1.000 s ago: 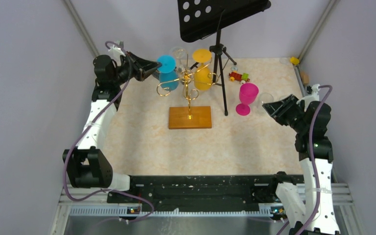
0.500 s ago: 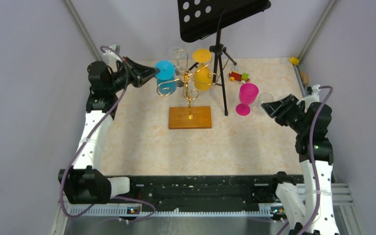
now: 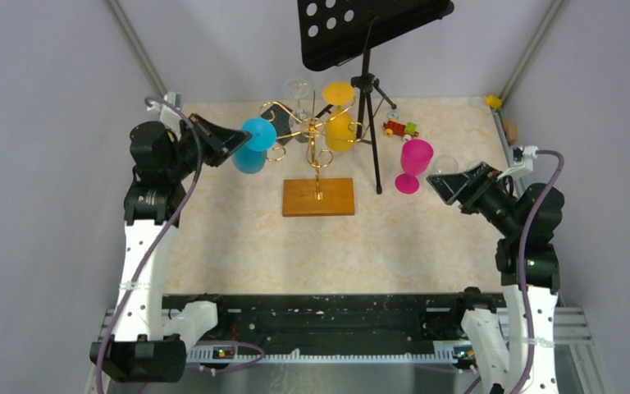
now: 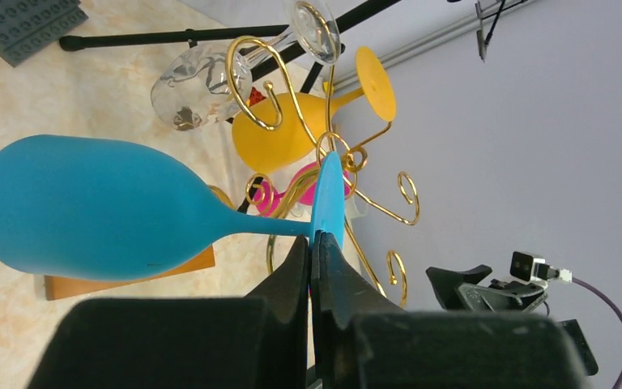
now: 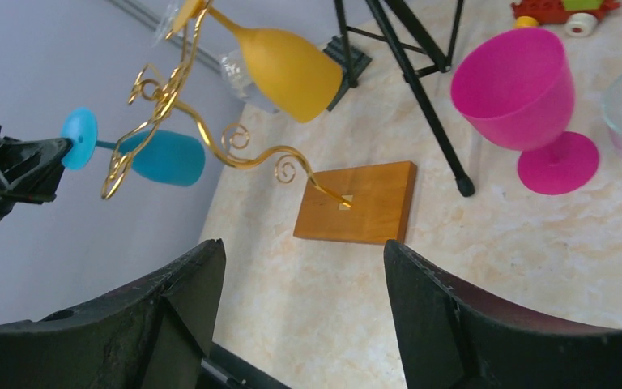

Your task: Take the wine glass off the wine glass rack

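The wine glass rack (image 3: 318,198) is a gold wire tree on an orange-brown wooden base, also in the right wrist view (image 5: 356,203). My left gripper (image 3: 240,135) is shut on the round foot of a blue wine glass (image 3: 253,144), held upside down in the air just left of the rack's curls. In the left wrist view the pads (image 4: 311,245) pinch the blue foot (image 4: 328,194), with the bowl (image 4: 89,207) to the left. A yellow glass (image 3: 339,115) and a clear glass (image 3: 299,90) hang on the rack. My right gripper (image 3: 457,176) is open and empty, right of the rack.
A black tripod music stand (image 3: 369,107) stands right behind the rack. A pink glass (image 3: 414,164) stands upright on the table, with a clear glass (image 3: 445,167) beside my right gripper. A toy train (image 3: 400,129) lies at the back. Grey walls close both sides.
My left arm has drawn back to the left and nearer, carrying the blue glass away from the rack's stem. My right gripper has shifted slightly left and stays open.
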You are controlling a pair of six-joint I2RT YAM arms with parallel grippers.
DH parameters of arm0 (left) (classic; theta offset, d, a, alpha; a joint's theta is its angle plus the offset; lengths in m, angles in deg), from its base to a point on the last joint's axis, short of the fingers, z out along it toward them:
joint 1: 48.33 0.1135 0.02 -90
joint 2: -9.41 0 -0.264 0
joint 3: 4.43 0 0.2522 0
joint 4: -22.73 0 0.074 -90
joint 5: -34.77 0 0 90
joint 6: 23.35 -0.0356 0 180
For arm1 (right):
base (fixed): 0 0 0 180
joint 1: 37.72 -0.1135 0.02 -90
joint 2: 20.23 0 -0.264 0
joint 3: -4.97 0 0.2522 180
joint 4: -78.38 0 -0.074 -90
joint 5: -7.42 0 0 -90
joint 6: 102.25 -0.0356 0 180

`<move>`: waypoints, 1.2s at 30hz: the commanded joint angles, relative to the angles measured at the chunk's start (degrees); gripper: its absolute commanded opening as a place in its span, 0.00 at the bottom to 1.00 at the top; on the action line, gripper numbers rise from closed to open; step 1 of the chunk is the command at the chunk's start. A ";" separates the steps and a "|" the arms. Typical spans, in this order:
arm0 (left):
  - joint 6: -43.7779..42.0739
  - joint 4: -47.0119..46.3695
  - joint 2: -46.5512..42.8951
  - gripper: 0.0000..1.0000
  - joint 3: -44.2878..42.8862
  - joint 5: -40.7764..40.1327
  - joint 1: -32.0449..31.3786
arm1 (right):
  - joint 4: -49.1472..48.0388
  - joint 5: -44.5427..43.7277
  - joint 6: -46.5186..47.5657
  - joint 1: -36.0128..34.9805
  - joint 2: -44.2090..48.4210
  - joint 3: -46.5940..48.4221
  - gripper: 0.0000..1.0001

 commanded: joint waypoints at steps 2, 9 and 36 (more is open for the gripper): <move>0.11 1.56 -8.66 0.00 -1.67 -2.61 -0.05 | -7.50 12.39 -0.95 0.25 1.07 -0.66 0.73; 11.01 -5.28 -16.32 0.00 0.54 5.97 -0.05 | -18.86 20.25 -11.71 0.25 5.73 -3.73 0.76; 39.96 -45.93 -10.49 0.00 2.09 6.62 -19.49 | -63.78 12.49 -38.94 0.10 4.28 -7.89 0.84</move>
